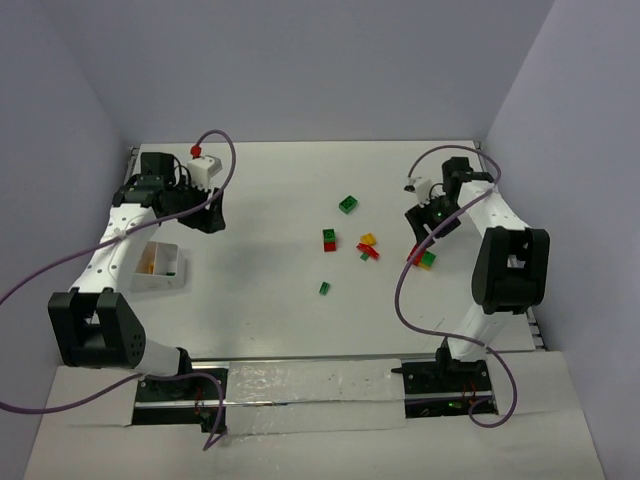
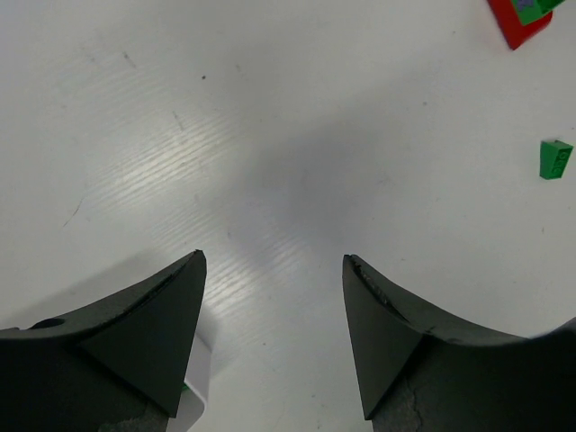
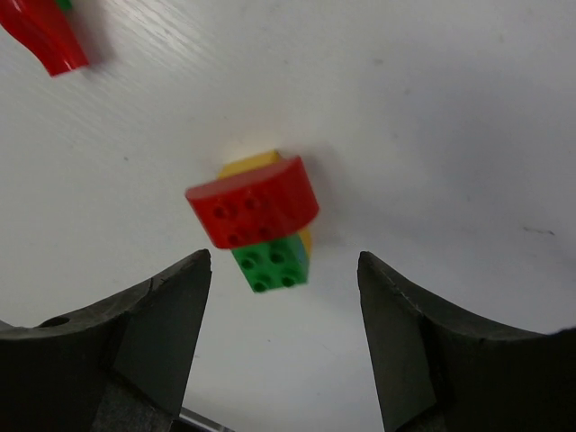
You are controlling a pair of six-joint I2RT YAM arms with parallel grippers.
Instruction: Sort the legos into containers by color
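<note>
Several legos lie right of centre: a green one [image 1: 348, 204], a red-and-green stack [image 1: 329, 239], a yellow one [image 1: 368, 239], a red one [image 1: 368, 251] and a small green one [image 1: 325, 288]. A cluster of a red brick [image 3: 254, 209], a green brick [image 3: 272, 263] and a yellow brick [image 3: 252, 164] sits just ahead of my right gripper [image 3: 283, 258], which is open and grips nothing. The cluster [image 1: 424, 258] is just below the right gripper [image 1: 422, 240] in the top view. My left gripper [image 2: 272, 258] is open over bare table, at the left [image 1: 212, 214].
A white container [image 1: 160, 265] holding an orange piece sits beside the left arm, its corner [image 2: 193, 387] under the left finger. The white housing [image 1: 205, 170] with a red piece at the back left is part of my left arm. A green lego [image 2: 554, 159] and a red-and-green one [image 2: 522, 18] lie far right of the left gripper.
</note>
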